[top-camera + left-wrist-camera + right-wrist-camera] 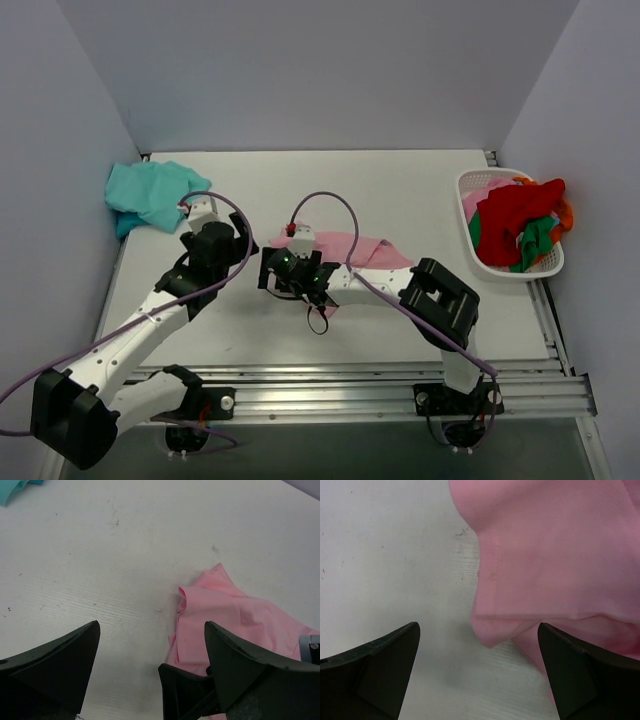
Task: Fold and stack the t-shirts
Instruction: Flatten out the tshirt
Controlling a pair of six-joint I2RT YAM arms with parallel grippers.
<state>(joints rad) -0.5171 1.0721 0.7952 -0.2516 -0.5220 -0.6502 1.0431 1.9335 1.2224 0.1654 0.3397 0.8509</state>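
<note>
The light pink t-shirt lies crumpled at the middle of the table. It also shows in the left wrist view and the right wrist view. The teal t-shirt lies bunched at the far left; only a corner of it shows in the left wrist view. My right gripper is open at the pink shirt's left edge, and a folded corner of the shirt lies between its fingertips. My left gripper is open and empty over bare table just left of the pink shirt.
A white plastic basket at the right edge holds red, green and orange garments. The right gripper's black finger shows in the left wrist view. Grey walls stand on three sides.
</note>
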